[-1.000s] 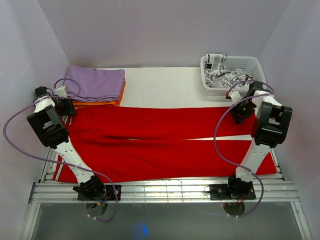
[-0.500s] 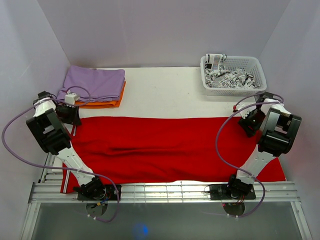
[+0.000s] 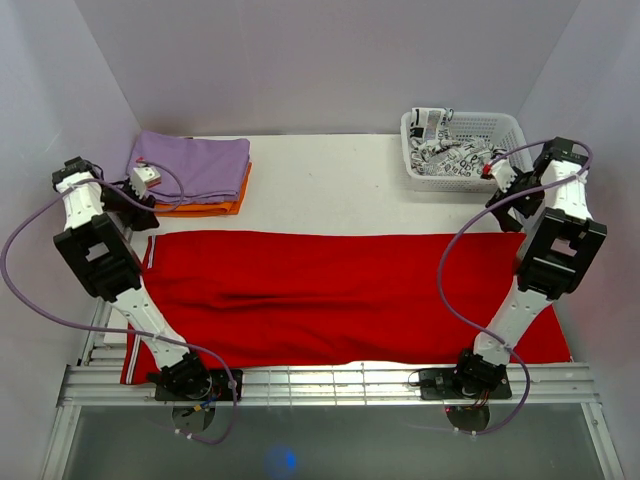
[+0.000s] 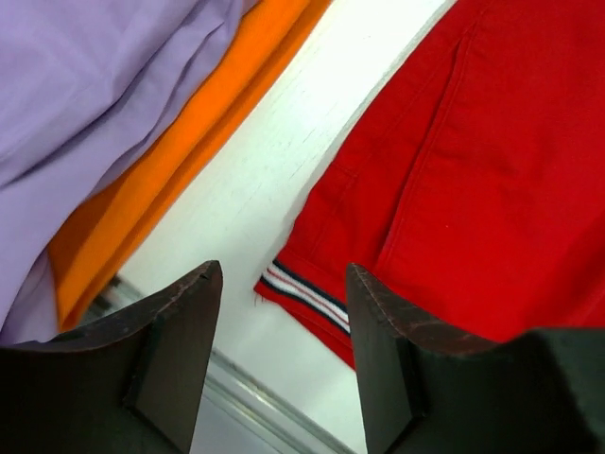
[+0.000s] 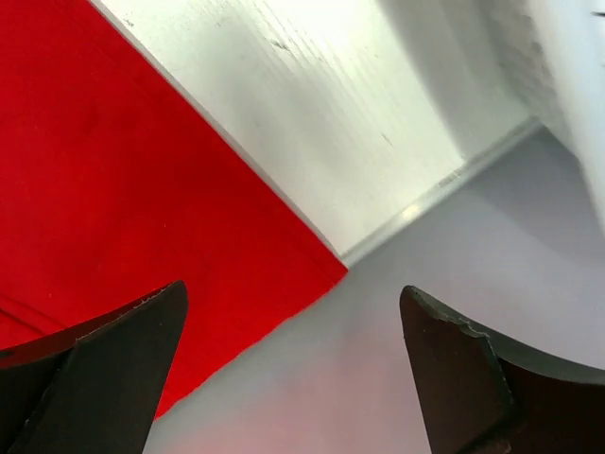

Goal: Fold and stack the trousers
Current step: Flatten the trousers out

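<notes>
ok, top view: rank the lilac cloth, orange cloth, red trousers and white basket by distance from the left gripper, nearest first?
From the left gripper:
1. lilac cloth, right beside it at the far left; the orange cloth under it is too close to call against it.
2. trousers, spread across the middle, their left end just below the gripper.
3. white basket, far right corner.

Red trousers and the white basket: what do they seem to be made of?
The red trousers: likely soft woven cloth, matte, judging by stitched seams and gentle creases. The white basket: probably moulded plastic, given its rigid, open lattice wall.
</notes>
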Motion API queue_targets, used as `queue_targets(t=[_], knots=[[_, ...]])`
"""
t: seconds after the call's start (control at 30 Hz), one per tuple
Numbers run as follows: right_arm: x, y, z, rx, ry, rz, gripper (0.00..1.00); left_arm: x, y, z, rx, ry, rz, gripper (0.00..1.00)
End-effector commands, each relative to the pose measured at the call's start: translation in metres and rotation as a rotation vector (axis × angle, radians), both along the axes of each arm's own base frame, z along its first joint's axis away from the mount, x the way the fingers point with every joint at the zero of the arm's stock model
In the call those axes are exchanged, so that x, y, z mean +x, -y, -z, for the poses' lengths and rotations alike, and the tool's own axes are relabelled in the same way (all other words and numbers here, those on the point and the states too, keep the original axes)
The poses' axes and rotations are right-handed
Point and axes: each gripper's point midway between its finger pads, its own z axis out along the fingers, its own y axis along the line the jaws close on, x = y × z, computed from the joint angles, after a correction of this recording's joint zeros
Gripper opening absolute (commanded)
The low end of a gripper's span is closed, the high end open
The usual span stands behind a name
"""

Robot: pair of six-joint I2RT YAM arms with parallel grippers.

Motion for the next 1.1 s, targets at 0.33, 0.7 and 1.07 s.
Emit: queue_targets(t=[0.33,0.7,1.07], knots=[[0.017,-0.006,0.042,0.024,-0.095,-0.358,0.97,-0.007,0.054,0.073,-0.025,-0.151,0.300,0.63],[0.012,-0.010,0.052,-0.009,-0.130,-0.449,0.95,-0.033,0.015,0.122,0.221,-0.248,0.368,0.26],[0.019,-0.025,0.070,-0.037,-0.132,-0.496,0.90,-0.022,-0.025,0.114,0.367,-0.212,0.406,0.02]])
